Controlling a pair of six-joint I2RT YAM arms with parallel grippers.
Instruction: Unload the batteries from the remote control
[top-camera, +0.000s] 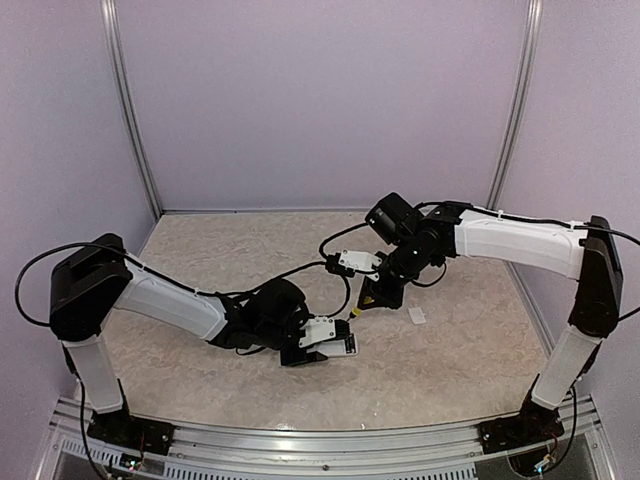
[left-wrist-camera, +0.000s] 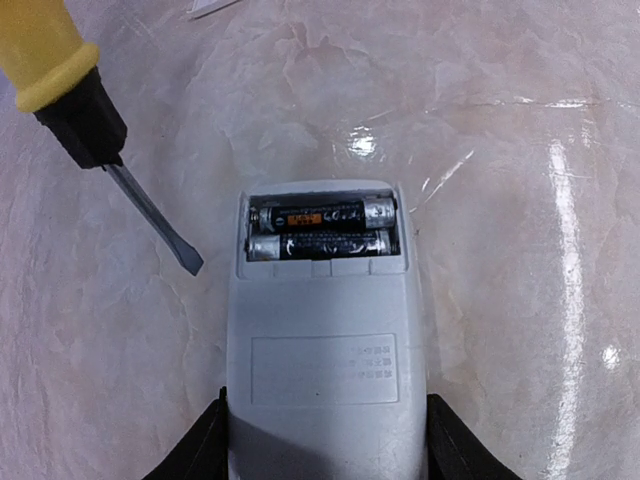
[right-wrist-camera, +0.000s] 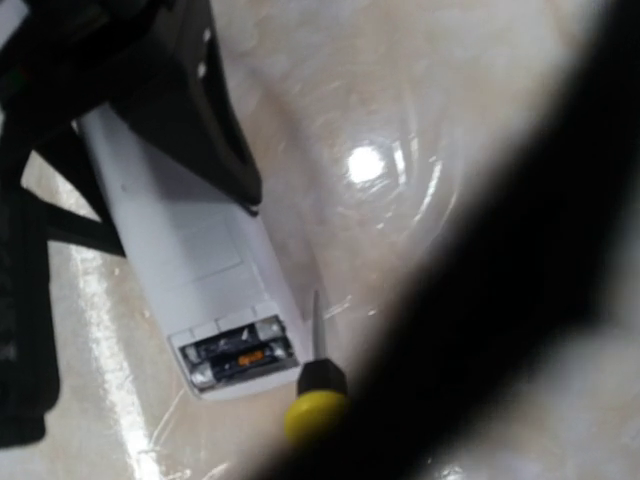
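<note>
The claw (left-wrist-camera: 327, 425) grips the remote (left-wrist-camera: 325, 340) by both sides. Ahead of it, the remote's open bay holds two batteries (left-wrist-camera: 320, 230) side by side. A screwdriver (left-wrist-camera: 90, 115) slants in from ahead-left, its tip just left of the bay, not touching.

I count two batteries (left-wrist-camera: 321, 230), each a dark cylinder with metal ends, both seated in the open bay of the one remote control (left-wrist-camera: 325, 370). I have a single yellow-handled screwdriver (left-wrist-camera: 72, 92) in view. One small white cover piece (top-camera: 418, 316) lies on the worktop (top-camera: 450, 370), right of the remote. Arms: two, one left arm (top-camera: 170, 300) and one right arm (top-camera: 520, 242).
</note>
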